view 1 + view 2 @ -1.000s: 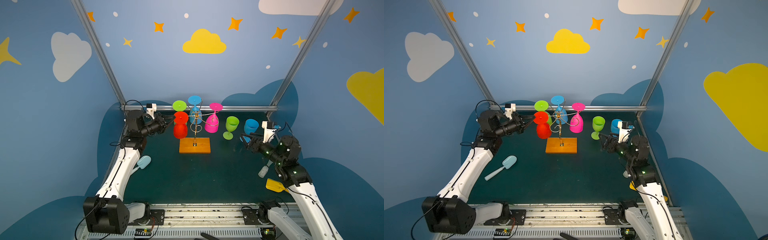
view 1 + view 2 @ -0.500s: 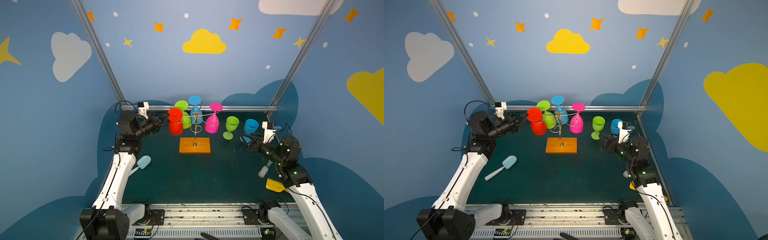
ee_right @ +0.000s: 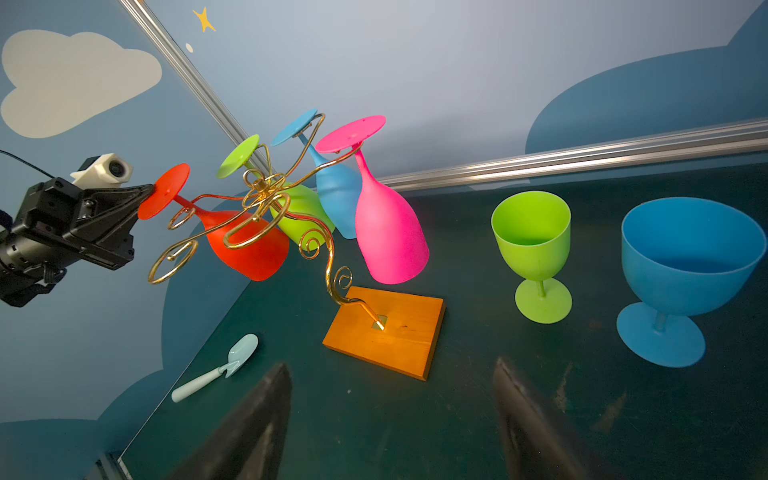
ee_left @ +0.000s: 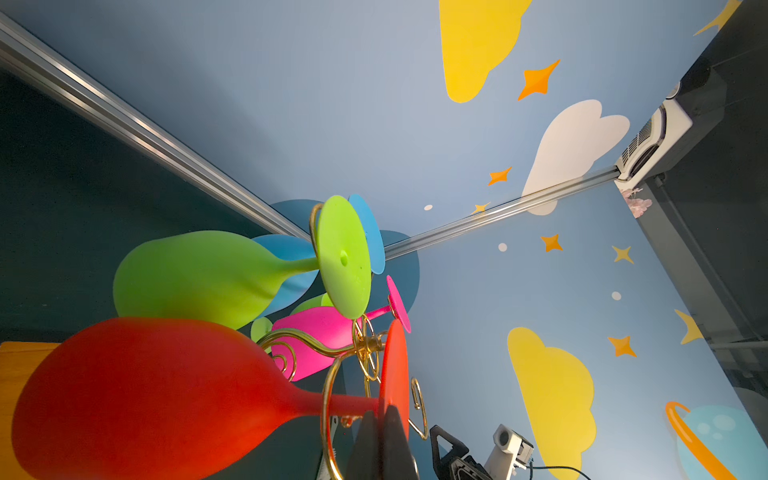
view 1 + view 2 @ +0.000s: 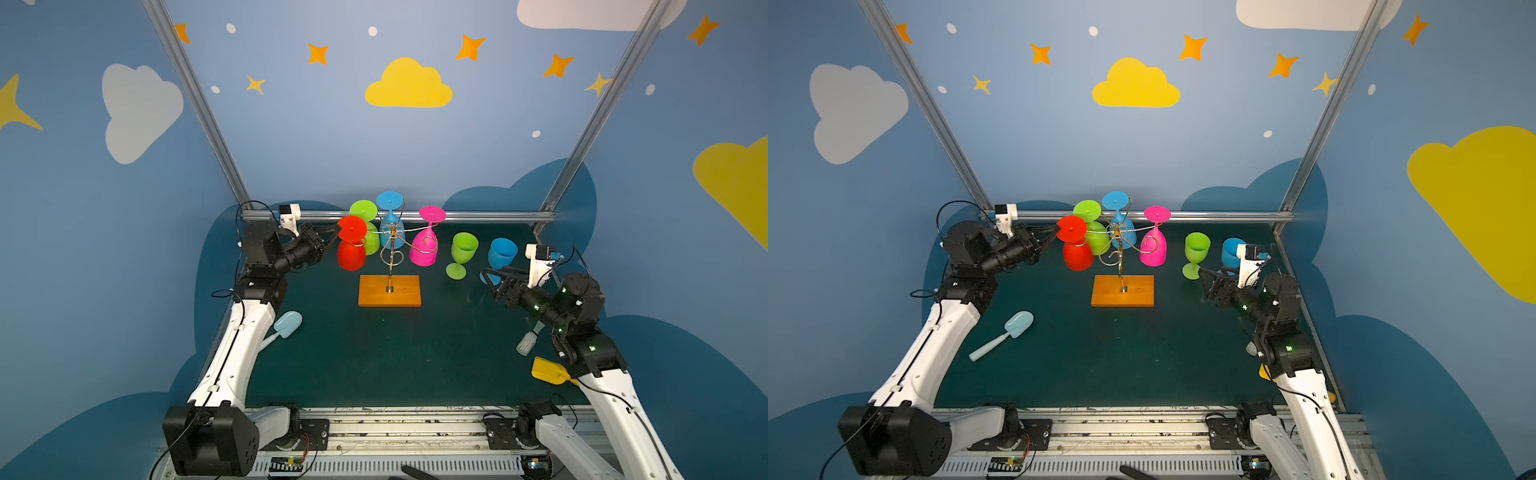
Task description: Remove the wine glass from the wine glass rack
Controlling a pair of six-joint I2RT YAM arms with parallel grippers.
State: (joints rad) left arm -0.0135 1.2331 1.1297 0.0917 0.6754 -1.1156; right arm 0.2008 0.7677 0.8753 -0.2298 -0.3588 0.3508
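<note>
The wine glass rack (image 5: 374,293) stands on its orange wooden base in the far middle of the dark green tabletop (image 5: 374,365). The left jaws are pinched fully shut on the rim of the round foot of the red wine glass (image 5: 351,254), which hangs bowl-down and tilted at the rack's left side. In the left wrist view its stem passes through a gold wire loop, so it is not yet off the rack. A green glass (image 5: 363,210), a blue glass (image 5: 390,200) and a pink glass (image 5: 424,251) also hang upside down from the curled arms. To the right of the rack a green goblet (image 5: 463,249) and a blue goblet (image 5: 503,253) stand upright. The right jaws are spread wide and hold nothing, hovering just near of the blue goblet, their fingers (image 3: 257,415) well apart over bare tabletop. A pale blue scoop (image 5: 286,324) lies near left, and a yellow scoop (image 5: 546,370) lies near right.
</note>
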